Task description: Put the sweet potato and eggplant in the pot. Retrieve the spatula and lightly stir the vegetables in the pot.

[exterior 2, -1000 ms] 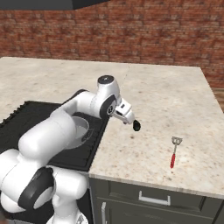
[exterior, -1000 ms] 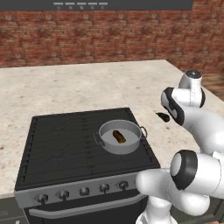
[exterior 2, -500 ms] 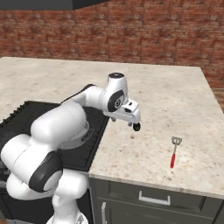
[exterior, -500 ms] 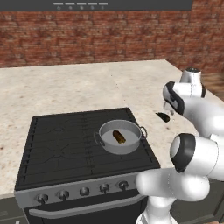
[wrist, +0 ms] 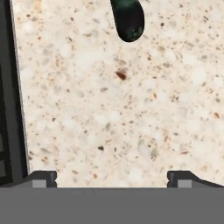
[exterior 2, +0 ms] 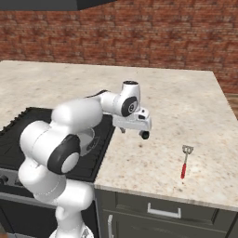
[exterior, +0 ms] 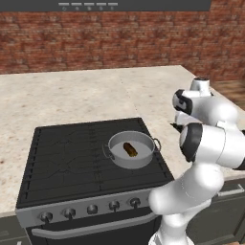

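Observation:
The sweet potato lies inside the grey pot on the stove's front right burner. On the speckled counter just right of the stove lies the dark eggplant. My gripper hovers low over the counter beside the eggplant, open wide with nothing between its fingers. In the hand view the eggplant sits ahead of the fingertips, near the top edge. The red-handled spatula rests on the counter further right, near the front edge.
The black stove borders the counter to the left of the gripper. The beige counter runs back to a brick wall. My own arm covers much of the pot in the right base view.
The hand has shifted a little right and down over the counter, closer to the eggplant. Its jaws stayed open. Eggplant, spatula and pot have not moved.

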Robot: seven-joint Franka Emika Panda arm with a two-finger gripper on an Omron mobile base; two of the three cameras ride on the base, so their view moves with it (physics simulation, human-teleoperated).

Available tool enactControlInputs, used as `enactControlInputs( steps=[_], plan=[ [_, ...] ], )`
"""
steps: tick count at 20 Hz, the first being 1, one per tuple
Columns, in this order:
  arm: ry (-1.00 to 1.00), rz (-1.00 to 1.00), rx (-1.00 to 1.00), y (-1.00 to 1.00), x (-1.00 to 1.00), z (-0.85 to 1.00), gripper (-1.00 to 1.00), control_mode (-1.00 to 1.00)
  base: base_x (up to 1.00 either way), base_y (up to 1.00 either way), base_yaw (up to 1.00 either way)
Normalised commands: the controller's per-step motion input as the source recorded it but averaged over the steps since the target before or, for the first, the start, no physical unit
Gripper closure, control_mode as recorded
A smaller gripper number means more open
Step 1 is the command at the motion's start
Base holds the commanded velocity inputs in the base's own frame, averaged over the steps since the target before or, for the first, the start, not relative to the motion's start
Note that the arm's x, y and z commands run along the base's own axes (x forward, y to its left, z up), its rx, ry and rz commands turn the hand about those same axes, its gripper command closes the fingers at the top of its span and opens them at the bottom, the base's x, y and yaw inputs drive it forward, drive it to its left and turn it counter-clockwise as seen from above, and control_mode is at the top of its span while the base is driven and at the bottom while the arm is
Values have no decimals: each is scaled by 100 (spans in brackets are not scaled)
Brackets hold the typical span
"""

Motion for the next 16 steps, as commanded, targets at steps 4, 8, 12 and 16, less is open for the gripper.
enactControlInputs(
  steps=[4, 8, 12, 16],
  plan=[
    [-1, 17, 7, -18, 28, -47, -100, -100, 0, 0, 0],
    [-7, 15, 1, -2, 23, -23, -100, -100, 0, 0, 0],
    [-8, 15, 0, 0, 29, -6, -100, -100, 0, 0, 0],
    [0, 11, 0, 0, 39, 0, -100, -100, 0, 0, 0]
  ],
)
